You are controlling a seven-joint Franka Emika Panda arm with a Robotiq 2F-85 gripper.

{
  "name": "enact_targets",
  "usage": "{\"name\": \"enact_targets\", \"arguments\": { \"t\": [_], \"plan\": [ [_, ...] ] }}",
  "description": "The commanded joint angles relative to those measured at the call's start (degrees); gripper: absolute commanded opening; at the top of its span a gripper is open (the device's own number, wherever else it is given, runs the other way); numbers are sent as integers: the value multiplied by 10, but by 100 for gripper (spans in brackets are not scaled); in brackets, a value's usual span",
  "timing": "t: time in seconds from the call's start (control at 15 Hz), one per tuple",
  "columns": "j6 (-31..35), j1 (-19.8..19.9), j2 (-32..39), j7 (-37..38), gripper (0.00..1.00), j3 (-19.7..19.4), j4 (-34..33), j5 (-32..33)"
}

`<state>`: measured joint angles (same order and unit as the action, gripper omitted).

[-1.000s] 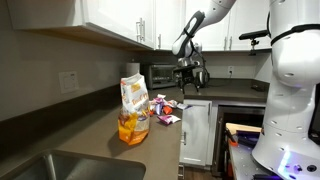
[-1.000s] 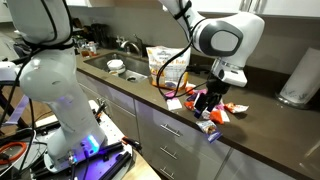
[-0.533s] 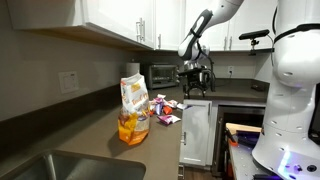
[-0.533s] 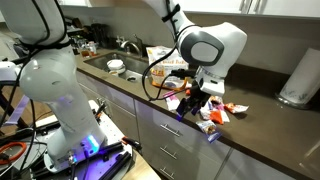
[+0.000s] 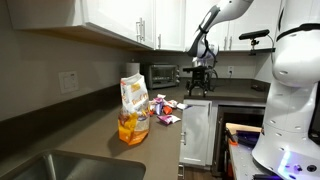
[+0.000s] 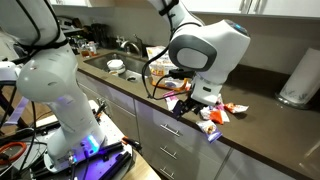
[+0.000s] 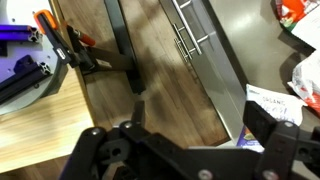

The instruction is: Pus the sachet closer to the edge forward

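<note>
Dark grey-brown and matte, the counter [image 5: 100,128] ends in a long straight edge [image 5: 181,135], and that edge is the line I steer by. The pincer [image 5: 201,87] hangs out beyond the edge, over the floor rather than over the slab, and higher than the counter top.

In the wrist view its two black fingers [image 7: 98,150] stand far apart at the bottom corners of the picture. The pincer is wide and grips nothing, and nothing lies between the fingers but the wooden floor [image 7: 150,95] far below.

The sachet [image 7: 268,105], white with small print, lies flat on the counter, partly sticking out over the edge, and apart from the pincer. More packets [image 6: 218,112], red, white and orange, lie in a loose cluster a little further in from the edge. I cannot tell from either exterior view which of them touch.

An orange-and-white snack bag [image 5: 133,108] stands upright further along the counter, set back from the edge. A steel sink [image 5: 60,165] is sunk into the slab further along the edge past the bag. A paper towel roll [image 6: 300,75] stands well back from the edge, against the wall. Directly below the edge hang grey cabinet doors with bar handles [image 7: 185,40].
</note>
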<state>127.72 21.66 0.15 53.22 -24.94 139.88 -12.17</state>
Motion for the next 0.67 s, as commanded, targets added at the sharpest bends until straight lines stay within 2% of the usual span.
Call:
{"name": "enact_targets", "arguments": {
  "t": [0.0,0.6],
  "plan": [
    [49,6,13,-38,100,7,20,-58],
    [208,-6,90,-116,100,40,-1,-169]
  ]
}}
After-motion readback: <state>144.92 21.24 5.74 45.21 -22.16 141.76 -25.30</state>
